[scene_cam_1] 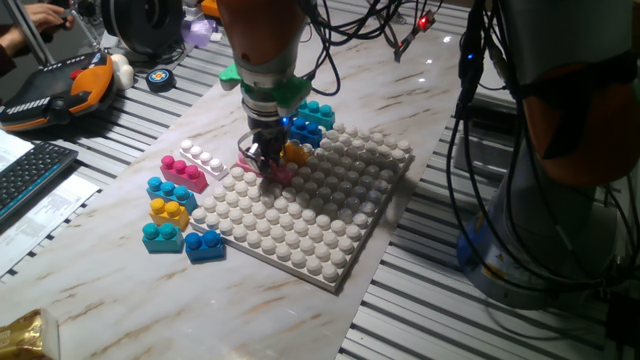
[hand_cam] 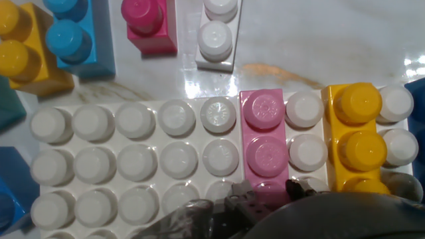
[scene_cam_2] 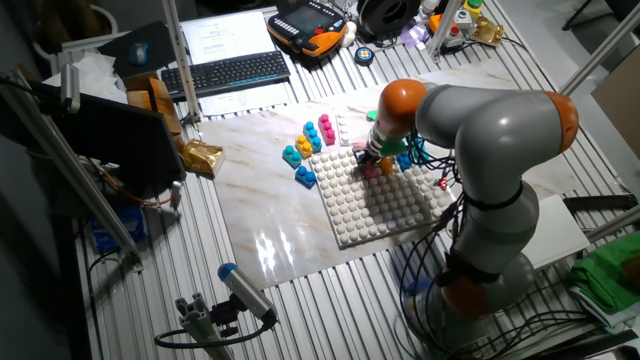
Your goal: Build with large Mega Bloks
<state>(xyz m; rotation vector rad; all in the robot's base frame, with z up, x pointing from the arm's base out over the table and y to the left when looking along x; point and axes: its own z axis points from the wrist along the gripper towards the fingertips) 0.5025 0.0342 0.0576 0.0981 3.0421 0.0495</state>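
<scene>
My gripper (scene_cam_1: pixel 266 158) stands low over the far left edge of the white studded baseplate (scene_cam_1: pixel 330 235), its fingers against both sides of a pink brick (hand_cam: pixel 264 143) that sits on the plate's studs. An orange-yellow brick (hand_cam: pixel 355 129) sits on the plate just right of it, one stud column apart. Blue (scene_cam_1: pixel 305 131) and teal (scene_cam_1: pixel 318 110) bricks sit on the plate's far end. A white long brick (scene_cam_1: pixel 203 158), a magenta one (scene_cam_1: pixel 183 172), a blue one (scene_cam_1: pixel 165 189) and a yellow one (scene_cam_1: pixel 168 211) lie on the table left of the plate. In the other fixed view, the gripper (scene_cam_2: pixel 372 160) is mostly hidden by the arm.
Short teal (scene_cam_1: pixel 162 236) and blue (scene_cam_1: pixel 204 245) bricks lie at the plate's near left corner. A keyboard (scene_cam_1: pixel 28 172) and an orange-black pendant (scene_cam_1: pixel 60 88) are at the far left. Cables hang behind the arm. A grey robot base (scene_cam_1: pixel 560 150) stands right of the plate.
</scene>
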